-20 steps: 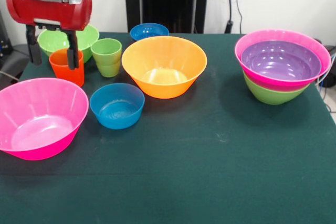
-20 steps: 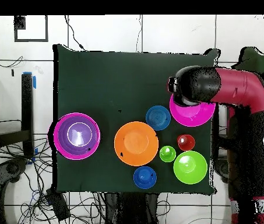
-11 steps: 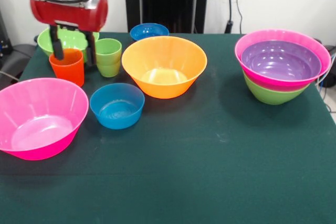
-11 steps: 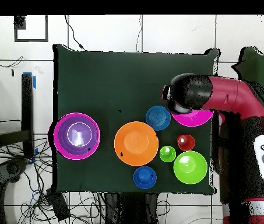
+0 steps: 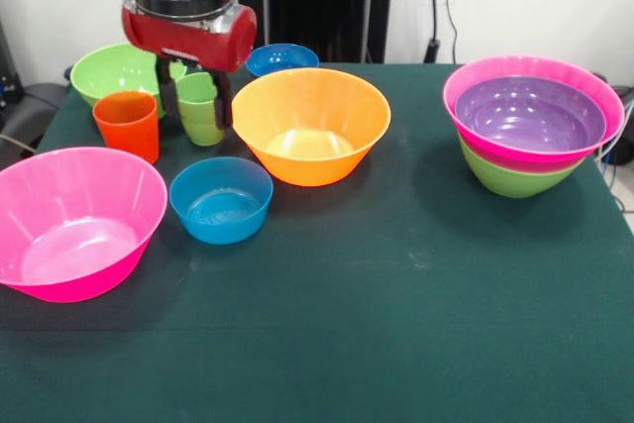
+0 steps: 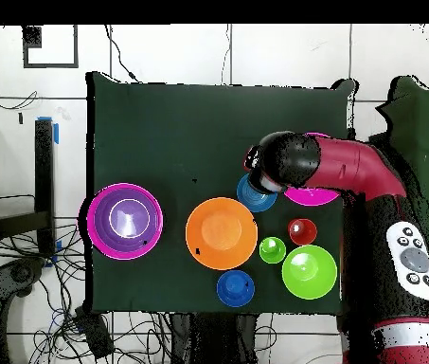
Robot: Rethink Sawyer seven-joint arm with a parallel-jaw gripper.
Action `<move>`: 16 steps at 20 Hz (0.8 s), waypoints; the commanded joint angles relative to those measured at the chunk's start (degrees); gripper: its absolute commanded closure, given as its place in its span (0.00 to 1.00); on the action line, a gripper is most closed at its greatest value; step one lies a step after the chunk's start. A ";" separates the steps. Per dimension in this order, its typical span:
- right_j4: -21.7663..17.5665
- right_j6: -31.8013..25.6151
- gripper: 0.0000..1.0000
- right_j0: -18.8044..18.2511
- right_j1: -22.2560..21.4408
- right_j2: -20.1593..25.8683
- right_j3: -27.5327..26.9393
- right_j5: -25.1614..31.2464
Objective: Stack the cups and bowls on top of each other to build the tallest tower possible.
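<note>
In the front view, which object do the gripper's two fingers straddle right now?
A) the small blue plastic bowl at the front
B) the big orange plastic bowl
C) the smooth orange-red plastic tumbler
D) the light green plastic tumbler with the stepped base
D: the gripper hangs with one dark finger on each side of the light green plastic tumbler, while the orange-red plastic tumbler stands apart beside it.

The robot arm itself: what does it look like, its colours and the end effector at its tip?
The arm is glossy dark red with black rounded joints. Overhead, a grey oval panel with round buttons sits on it. In the front view, a black cylinder meets a red drum-shaped housing with a silver band, and the end effector has two thin black fingers.
</note>
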 commanded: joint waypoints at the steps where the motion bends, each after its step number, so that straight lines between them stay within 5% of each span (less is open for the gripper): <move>1: 1.61 8.74 0.00 1.92 5.16 -0.92 5.90 -7.34; 16: 2.48 4.47 0.00 0.16 8.81 1.27 6.47 -15.32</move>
